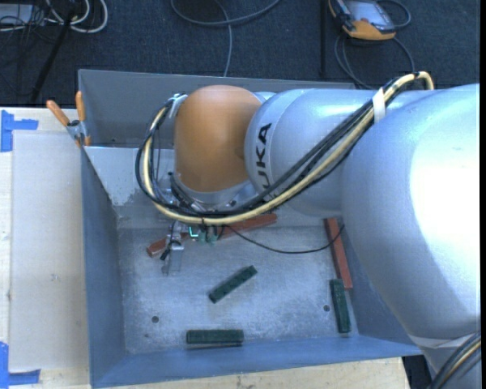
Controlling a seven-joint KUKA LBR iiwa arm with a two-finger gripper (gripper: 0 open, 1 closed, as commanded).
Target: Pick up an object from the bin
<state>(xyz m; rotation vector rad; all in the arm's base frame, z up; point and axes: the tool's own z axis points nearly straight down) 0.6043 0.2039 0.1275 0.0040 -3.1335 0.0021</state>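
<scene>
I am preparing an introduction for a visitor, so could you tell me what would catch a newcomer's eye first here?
The big silver arm with its orange cover looms over the bin's right and rear. Below the cover, the pincer hangs by a long brown bar reaching from the floor's left to past its middle. Three green bars lie scattered across the front.
</scene>
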